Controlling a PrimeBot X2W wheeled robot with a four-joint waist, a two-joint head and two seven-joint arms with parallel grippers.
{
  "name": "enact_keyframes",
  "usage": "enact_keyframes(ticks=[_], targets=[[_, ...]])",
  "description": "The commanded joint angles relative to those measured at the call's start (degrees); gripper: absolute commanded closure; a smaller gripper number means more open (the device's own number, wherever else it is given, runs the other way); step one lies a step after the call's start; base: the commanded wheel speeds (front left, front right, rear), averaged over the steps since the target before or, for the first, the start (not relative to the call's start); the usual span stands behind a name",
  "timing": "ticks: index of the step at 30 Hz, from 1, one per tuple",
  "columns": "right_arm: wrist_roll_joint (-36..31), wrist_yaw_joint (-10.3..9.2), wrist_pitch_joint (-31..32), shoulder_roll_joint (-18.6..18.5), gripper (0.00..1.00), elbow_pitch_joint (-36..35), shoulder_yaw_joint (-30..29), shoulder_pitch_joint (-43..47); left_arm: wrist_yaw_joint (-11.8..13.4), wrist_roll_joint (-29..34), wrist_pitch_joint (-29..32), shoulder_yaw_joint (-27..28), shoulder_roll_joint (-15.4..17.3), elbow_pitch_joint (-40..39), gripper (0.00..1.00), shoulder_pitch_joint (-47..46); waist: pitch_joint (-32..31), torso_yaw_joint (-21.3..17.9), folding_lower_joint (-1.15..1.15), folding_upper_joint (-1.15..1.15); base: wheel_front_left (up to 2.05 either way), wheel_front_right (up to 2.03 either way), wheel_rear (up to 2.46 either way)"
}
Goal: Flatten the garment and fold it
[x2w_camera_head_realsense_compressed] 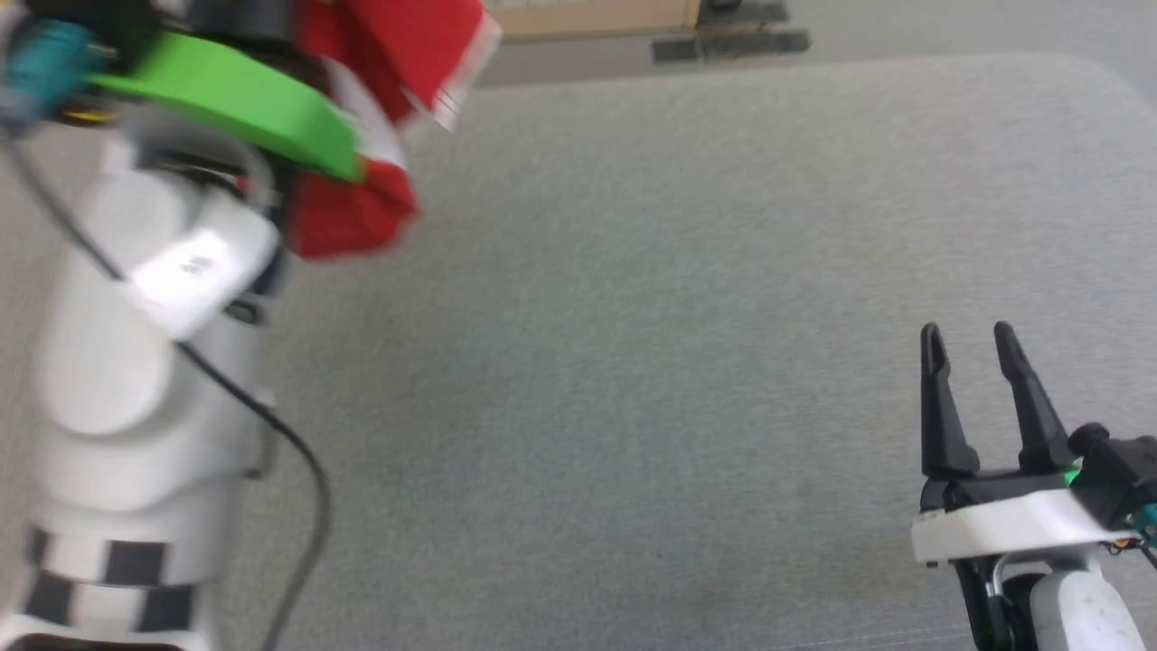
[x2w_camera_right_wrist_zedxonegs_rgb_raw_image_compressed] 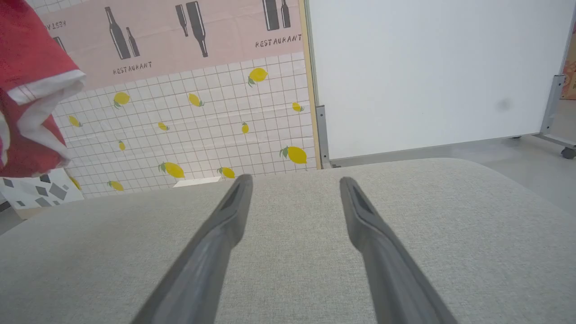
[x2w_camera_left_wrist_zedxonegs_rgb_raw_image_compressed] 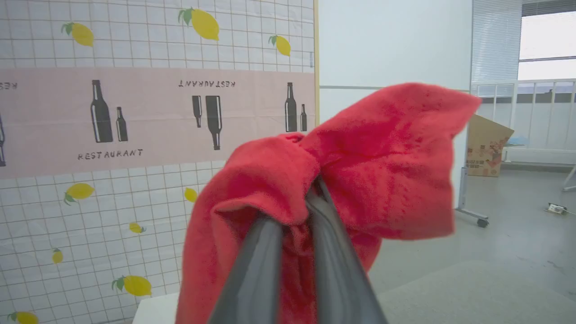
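Left gripper (x2w_camera_left_wrist_zedxonegs_rgb_raw_image_compressed: 310, 200) is pinched almost shut on the garment (x2w_camera_left_wrist_zedxonegs_rgb_raw_image_compressed: 382, 157): in the left wrist view its two dark fingers (x2w_camera_left_wrist_zedxonegs_rgb_raw_image_compressed: 256, 270) run up close together, and their tips are buried in a bunch of red cloth. The cloth folds over the fingertips and spreads out in a loose flap toward that view's right, while another lobe droops down the left side of the fingers.

In the head view the garment (x2w_camera_head_realsense_compressed: 348, 212) is a blurred red bundle at the upper left, with white trim (x2w_camera_head_realsense_compressed: 452, 99) along one edge, and it is partly covered by a green plate (x2w_camera_head_realsense_compressed: 235, 99) on the left arm's wrist. The pale left forearm (x2w_camera_head_realsense_compressed: 136, 344) rises below it, with a black cable (x2w_camera_head_realsense_compressed: 298, 452) looping down its side. The right wrist view shows a corner of the garment (x2w_camera_right_wrist_zedxonegs_rgb_raw_image_compressed: 27, 58) at its upper left, red with a white band, hanging above the far edge of the surface.

A grey padded surface (x2w_camera_head_realsense_compressed: 678, 316) spreads beneath, bare cloth across its middle. Right gripper (x2w_camera_head_realsense_compressed: 967, 344) sits at the lower right of the head view, well apart from the garment, with its fingers spread wide and nothing between them; its own camera shows the same open gap (x2w_camera_right_wrist_zedxonegs_rgb_raw_image_compressed: 296, 182) over the grey surface.

Beyond stands a wall cloth (x2w_camera_left_wrist_zedxonegs_rgb_raw_image_compressed: 135, 112) printed with lemons and bottles, then a white panel (x2w_camera_right_wrist_zedxonegs_rgb_raw_image_compressed: 427, 76). A cardboard box (x2w_camera_left_wrist_zedxonegs_rgb_raw_image_compressed: 488, 146) sits on the floor near a window (x2w_camera_left_wrist_zedxonegs_rgb_raw_image_compressed: 540, 45).
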Motion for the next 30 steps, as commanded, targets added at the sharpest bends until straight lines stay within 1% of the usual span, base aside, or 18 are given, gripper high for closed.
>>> enact_keyframes(ticks=[1,2,3,5,9,13,16,20,22,23,25,27,30], targets=[[-0.6,-0.09,-0.3,0.0,0.0,0.1,0.2,1.1,-0.6,-1.2,-0.2,-1.4,-1.6,0.4,1.0,1.2,-3.7,-3.9,0.01,0.0,0.0,0.0,0.0],[-0.7,-0.09,-0.3,0.0,0.0,0.2,0.4,1.3,-0.8,-1.6,-0.2,-2.3,-2.6,0.6,1.0,1.7,-3.9,-4.6,0.01,0.0,0.0,0.0,0.0],[-1.0,-0.09,-0.3,0.0,0.0,0.4,1.3,1.5,-1.4,-3.2,-0.5,-4.6,-5.4,2.2,1.0,3.2,-4.3,-6.9,0.01,0.0,0.0,0.0,0.0],[-1.1,-0.09,-0.3,0.0,0.0,0.5,1.8,1.6,-1.6,-4.0,-0.7,-5.9,-7.1,3.5,1.0,4.3,-4.3,-8.3,0.01,0.0,0.0,0.0,0.0],[-1.2,-0.09,-0.3,0.0,0.0,0.6,2.3,2.0,-1.7,-5.8,-0.2,-8.3,-10.0,7.5,1.0,6.9,-4.1,-10.8,0.01,0.0,0.0,0.0,0.0],[-0.7,-0.09,-0.3,0.0,0.0,0.5,2.6,2.1,-1.7,-8.1,3.3,-11.6,-11.7,13.3,1.0,9.6,-2.9,-12.7,0.01,0.0,0.0,0.0,0.0],[-0.1,-0.09,-0.3,0.0,0.0,0.2,2.7,1.8,-0.9,-7.9,7.6,-14.3,-12.1,18.6,1.0,11.0,-1.5,-13.9,0.01,0.0,0.0,0.0,0.0],[0.8,-0.09,-0.3,0.0,0.0,0.0,3.0,1.1,0.0,-8.2,16.7,-17.5,-12.3,26.2,1.0,12.1,0.4,-15.0,0.01,0.0,0.0,0.0,0.0],[1.2,-0.09,-0.3,0.0,0.0,0.0,3.2,0.6,1.0,-7.5,21.4,-18.8,-11.7,29.7,1.0,12.0,1.2,-15.5,0.01,0.0,0.0,0.0,0.0],[1.4,-0.09,-0.3,0.0,0.0,0.0,3.3,0.4,1.4,-6.4,24.4,-20.2,-10.9,31.6,1.0,11.8,1.5,-15.8,0.01,0.0,0.0,0.0,0.0],[1.7,-0.09,-0.3,0.0,0.0,0.1,3.5,0.1,1.6,-5.6,29.8,-22.0,-10.0,34.1,1.0,11.8,1.9,-16.0,0.01,0.0,0.0,0.0,0.0],[2.0,-0.09,-0.3,0.0,0.0,0.2,3.4,0.0,1.7,-6.3,32.4,-22.1,-10.1,34.8,1.0,12.0,2.0,-16.0,0.01,0.0,0.0,0.0,0.0],[2.1,-0.09,-0.3,0.0,0.0,0.2,3.0,0.3,1.9,-7.1,33.2,-21.8,-10.1,34.1,1.0,12.1,2.0,-15.4,0.01,0.0,0.0,0.0,0.0]])
